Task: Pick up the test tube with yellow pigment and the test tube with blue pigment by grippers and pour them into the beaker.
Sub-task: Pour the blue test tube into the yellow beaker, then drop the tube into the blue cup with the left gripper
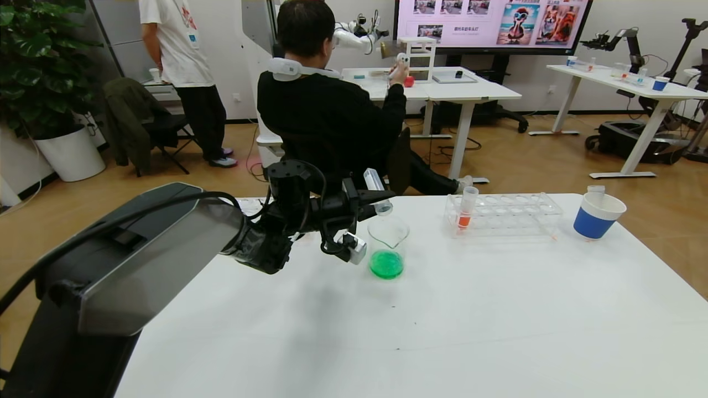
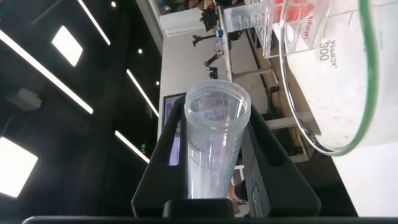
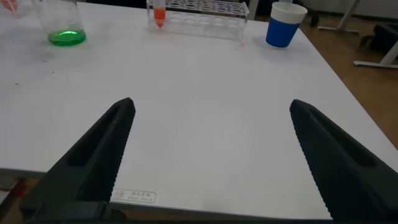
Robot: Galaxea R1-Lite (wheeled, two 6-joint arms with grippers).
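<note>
My matt black plastic left gripper clamps a smooth, clear plastic test tube above the glossy clear glass beaker. The white table looks smooth and faintly shiny. The clear rack looks like glossy plastic, the blue-and-white cup like matt paper.

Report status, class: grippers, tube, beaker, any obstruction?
Left gripper shut on an emptied test tube, tipped over the beaker. Beaker holds green liquid. Right gripper open, clear of everything. Nothing blocking.

Bulky grey-black left arm, looping black cables, black claw
</note>
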